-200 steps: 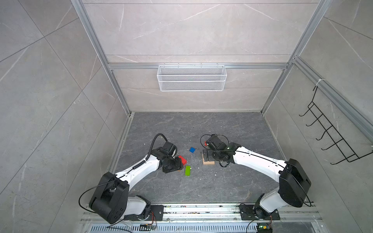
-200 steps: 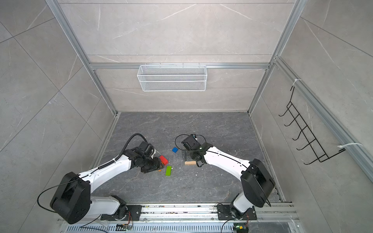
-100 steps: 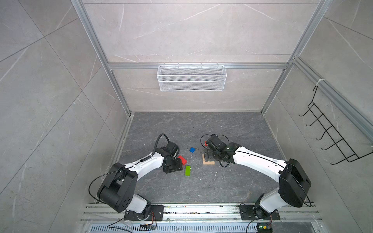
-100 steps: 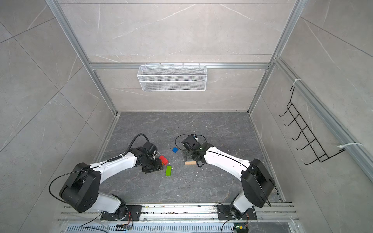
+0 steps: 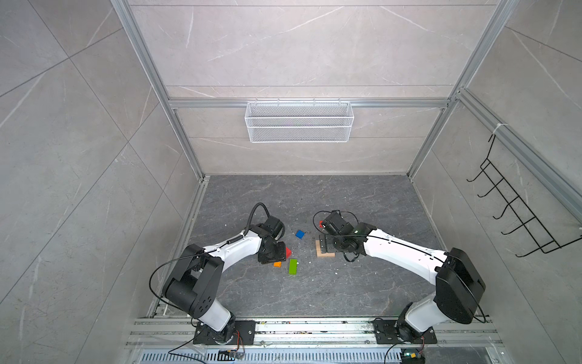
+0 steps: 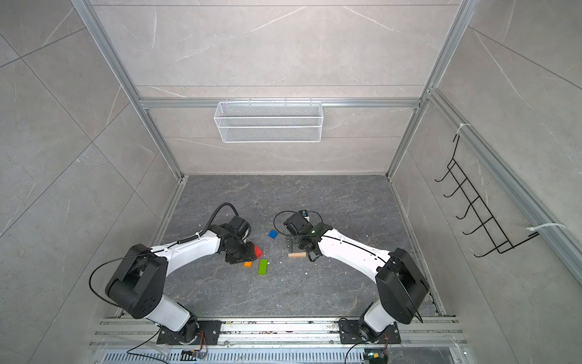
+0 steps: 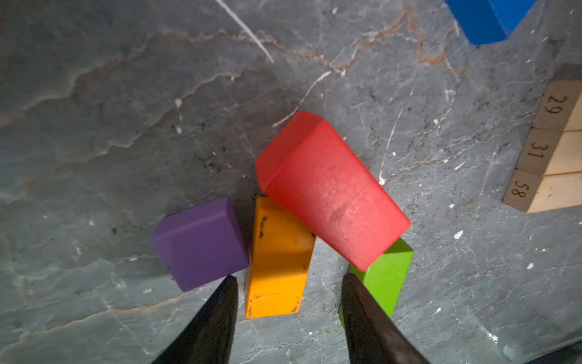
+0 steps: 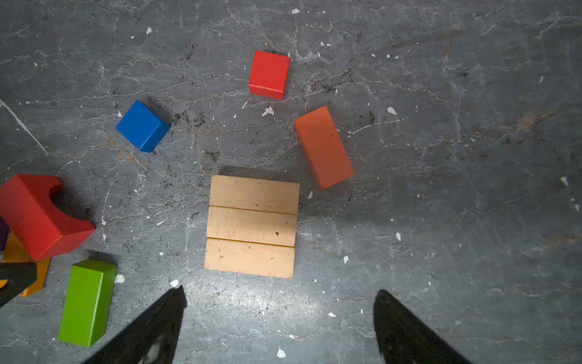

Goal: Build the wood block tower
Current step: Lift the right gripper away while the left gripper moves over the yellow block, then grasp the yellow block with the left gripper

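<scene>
Orange block (image 7: 277, 252) between left claw (image 7: 288, 276), narrower than before yet spread; right claw (image 8: 281, 290) wide apart.

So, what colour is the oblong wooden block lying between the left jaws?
Orange, with chipped paint; the left wrist view shows this oblong wooden block best.

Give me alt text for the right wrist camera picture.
Three tan bars lie side by side on the grey floor, ahead of the open right gripper. Scattered around: blue cube, red cube, orange bar, red arch, green bar.
</scene>
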### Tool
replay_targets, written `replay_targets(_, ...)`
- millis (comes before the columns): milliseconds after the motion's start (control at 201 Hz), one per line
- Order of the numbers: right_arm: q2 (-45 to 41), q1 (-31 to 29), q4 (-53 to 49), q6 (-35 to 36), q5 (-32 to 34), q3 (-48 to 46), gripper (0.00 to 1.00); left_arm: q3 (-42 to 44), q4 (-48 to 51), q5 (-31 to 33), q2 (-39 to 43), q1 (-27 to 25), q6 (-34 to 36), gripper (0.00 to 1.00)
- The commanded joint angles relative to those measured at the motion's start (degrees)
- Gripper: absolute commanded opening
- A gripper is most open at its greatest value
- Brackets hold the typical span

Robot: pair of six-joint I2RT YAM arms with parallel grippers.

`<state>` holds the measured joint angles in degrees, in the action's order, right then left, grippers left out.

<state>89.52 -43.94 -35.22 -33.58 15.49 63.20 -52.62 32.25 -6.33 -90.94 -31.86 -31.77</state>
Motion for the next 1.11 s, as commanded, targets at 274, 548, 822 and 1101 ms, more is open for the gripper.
replay_targets(274,-1.2,0.3,-1.5,0.2,1.7,-0.3,0.93,-2.9,3.9,4.2,-3.1,-0.9,3.2,0.49)
replay_targets(548,-0.6,0.3,-1.5,0.4,1.4,0.1,0.93,-3.8,5.4,7.6,-4.5,-2.7,3.2,0.39)
replay_targets(822,-0.6,0.3,-1.6,0.4,1.6,0.1,0.92,-3.9,5.8,8.8,-5.2,-3.5,2.4,0.37)
replay_targets(1101,-0.5,0.3,-1.6,0.5,1.6,0.2,0.92,-4.7,7.0,9.6,-4.5,-3.7,2.3,0.24)
